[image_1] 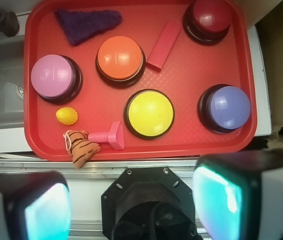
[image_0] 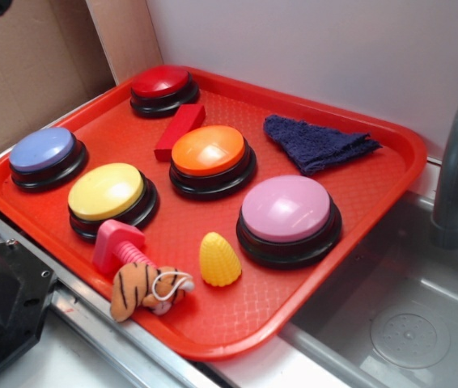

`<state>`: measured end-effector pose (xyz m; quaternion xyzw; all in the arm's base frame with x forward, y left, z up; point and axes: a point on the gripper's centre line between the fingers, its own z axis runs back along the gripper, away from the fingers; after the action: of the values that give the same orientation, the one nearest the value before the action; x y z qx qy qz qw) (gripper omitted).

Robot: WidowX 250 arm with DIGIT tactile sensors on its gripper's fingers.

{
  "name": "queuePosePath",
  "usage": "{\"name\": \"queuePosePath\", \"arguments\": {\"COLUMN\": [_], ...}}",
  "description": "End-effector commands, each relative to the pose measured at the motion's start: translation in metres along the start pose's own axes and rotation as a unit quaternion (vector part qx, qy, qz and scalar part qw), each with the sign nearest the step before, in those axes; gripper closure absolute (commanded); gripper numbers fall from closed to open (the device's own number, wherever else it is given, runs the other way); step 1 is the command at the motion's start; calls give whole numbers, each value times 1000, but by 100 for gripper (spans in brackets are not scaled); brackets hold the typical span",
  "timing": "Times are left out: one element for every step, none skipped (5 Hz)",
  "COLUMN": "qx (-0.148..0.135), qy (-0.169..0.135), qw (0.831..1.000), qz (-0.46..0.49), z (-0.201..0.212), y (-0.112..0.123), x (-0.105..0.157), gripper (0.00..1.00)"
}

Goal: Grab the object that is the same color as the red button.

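Wrist view is showing the claw [image_1: 131, 205] hanging well back from the red plastic tray [image_1: 31, 90], its two pads spread wide and holding nothing. The small solid red rectangular block [image_1: 163, 45] is lying flat between the glossy red dome button on its black base [image_1: 211, 16] and the orange dome button [image_1: 120, 58], just beside both. That crowding is looking like the risk: a descending finger may be striking a dome and skidding the block. Red on red, it is also blending into the tray.
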<state>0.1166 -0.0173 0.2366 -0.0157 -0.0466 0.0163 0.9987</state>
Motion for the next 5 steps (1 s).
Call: {"name": "queuePosePath", "arguments": {"qx": [0, 10, 15, 19, 32], "qy": [0, -15, -35, -58, -56], "qw": [1000, 998, 989, 970, 955], "qz": [0, 56, 141, 234, 290], "z": [0, -4, -13, -32, -53], "y": [0, 6, 15, 26, 42], "x": [0, 16, 36, 60, 82], "gripper": [0, 0, 0, 0, 0]}}
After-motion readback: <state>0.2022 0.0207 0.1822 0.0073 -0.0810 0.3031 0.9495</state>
